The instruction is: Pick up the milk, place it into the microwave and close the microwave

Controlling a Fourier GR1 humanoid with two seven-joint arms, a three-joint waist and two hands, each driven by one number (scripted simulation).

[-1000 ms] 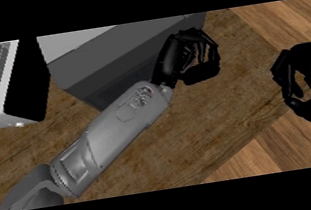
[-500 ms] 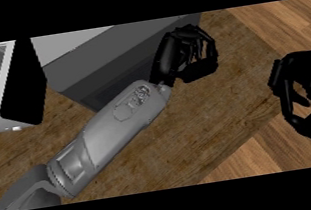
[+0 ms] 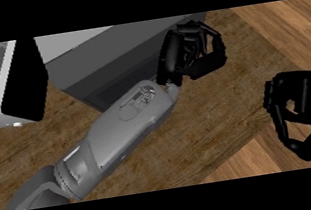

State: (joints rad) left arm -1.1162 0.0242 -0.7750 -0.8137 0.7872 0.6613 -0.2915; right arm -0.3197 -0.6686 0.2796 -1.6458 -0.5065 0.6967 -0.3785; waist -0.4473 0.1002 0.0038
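Over the microwave's (image 3: 108,63) right edge, the left hand's (image 3: 190,54) fingers (image 3: 204,36) are curled; whether they hold anything I cannot tell. The right hand (image 3: 305,115), also curled and seemingly empty, hangs near the bench's (image 3: 213,118) right edge. No milk shows anywhere. A milk carton would likely be light, stiff and crushable, best taken around its middle.

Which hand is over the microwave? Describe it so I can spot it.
Start at the grey microwave at the top of the wooden counter. The long grey forearm crossing it diagonally ends in the black left hand, fingers curled. The right hand sits apart at the right edge.
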